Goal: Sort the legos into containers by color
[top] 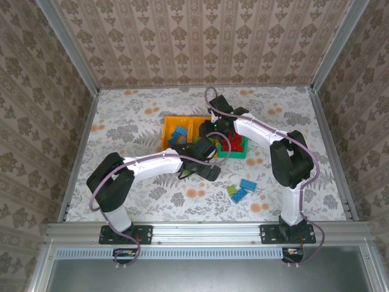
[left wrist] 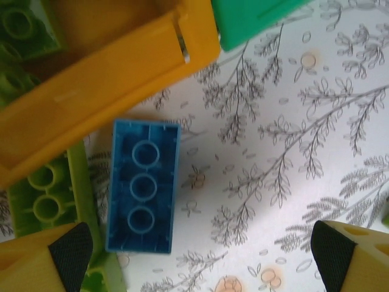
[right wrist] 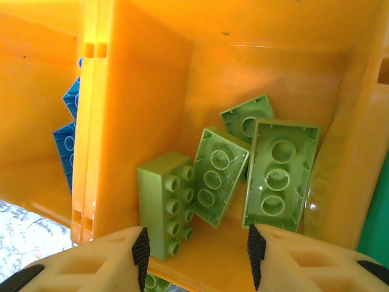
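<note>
Near rail (top: 206, 231) carries both arm bases. Just beyond it, right of centre on the floral table (top: 134, 115), lie loose legos (top: 242, 190): blue ones and one lime, close together.

Left gripper (left wrist: 200, 252) hangs over the table near the bins' near side. Jaws spread wide, nothing held. Below it a blue brick (left wrist: 143, 185) lies hollow side up on the table, closer to one fingertip than the other, touching neither. A lime brick (left wrist: 42, 204) lies just beside it, partly under the corner of the middle orange bin (left wrist: 91, 97). Corner of the green bin (left wrist: 255, 15) sits right next to that.

Right gripper (right wrist: 197, 252) is poised over the middle orange bin, fingers parted, nothing between them. Four lime bricks (right wrist: 213, 176) lie inside, jumbled, some hollow side up, one showing studs.

Left orange bin (right wrist: 36, 91) stands wall to wall with the middle one and holds blue bricks (right wrist: 65, 137).

Green bin, rightmost of the row, holds red bricks (top: 233, 144).
</note>
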### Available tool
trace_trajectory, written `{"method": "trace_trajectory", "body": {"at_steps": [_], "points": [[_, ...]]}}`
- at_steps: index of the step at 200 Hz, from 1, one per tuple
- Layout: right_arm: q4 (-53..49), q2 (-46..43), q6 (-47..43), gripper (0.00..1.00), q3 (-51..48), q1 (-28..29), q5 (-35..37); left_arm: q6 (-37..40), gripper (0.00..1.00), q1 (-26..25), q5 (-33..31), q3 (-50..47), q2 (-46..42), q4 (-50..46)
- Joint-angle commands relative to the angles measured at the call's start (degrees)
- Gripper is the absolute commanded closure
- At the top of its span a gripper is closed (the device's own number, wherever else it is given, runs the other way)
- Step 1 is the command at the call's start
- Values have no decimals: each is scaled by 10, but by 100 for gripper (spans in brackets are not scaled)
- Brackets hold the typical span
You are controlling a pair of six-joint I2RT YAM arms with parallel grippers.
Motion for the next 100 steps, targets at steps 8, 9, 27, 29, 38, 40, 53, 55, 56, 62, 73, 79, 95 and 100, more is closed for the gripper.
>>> {"method": "trace_trajectory", "body": {"at_steps": [8, 9, 27, 29, 38, 40, 53, 55, 56, 62, 73, 79, 95, 100], "points": [[-36, 3, -10, 45, 6, -5, 17, 31, 6, 2, -19, 28, 23, -17], [-36, 3, -9, 45, 6, -5, 17, 33, 6, 2, -20, 28, 24, -17], [-31, -19, -10, 42, -5, -6, 20, 37, 7, 5, -19, 31, 37, -19], [-31, -23, -9, 41, -7, -6, 21, 38, 7, 6, -19, 31, 39, -19], [-29, -38, -9, 40, -16, -8, 23, 37, 8, 9, -16, 31, 43, -18], [-29, -42, -8, 40, -18, -8, 24, 38, 8, 9, -15, 31, 44, -19], [-22, -70, -6, 38, -38, -12, 26, 38, 8, 11, -13, 29, 50, -17], [-21, -75, -6, 38, -41, -13, 27, 39, 8, 11, -13, 29, 50, -17], [-20, -77, -5, 38, -43, -14, 27, 39, 8, 12, -13, 29, 51, -16], [-17, -90, -3, 37, -54, -17, 28, 39, 9, 12, -11, 29, 52, -15], [-12, -118, 1, 37, -75, -24, 31, 41, 9, 12, -11, 31, 58, -16], [-10, -132, 2, 37, -85, -28, 34, 43, 9, 12, -11, 32, 61, -16], [-12, -167, 2, 36, -109, -38, 44, 45, 12, 12, -4, 35, 68, -14], [-13, -178, 1, 36, -115, -41, 46, 45, 13, 12, 0, 35, 70, -13]]}}
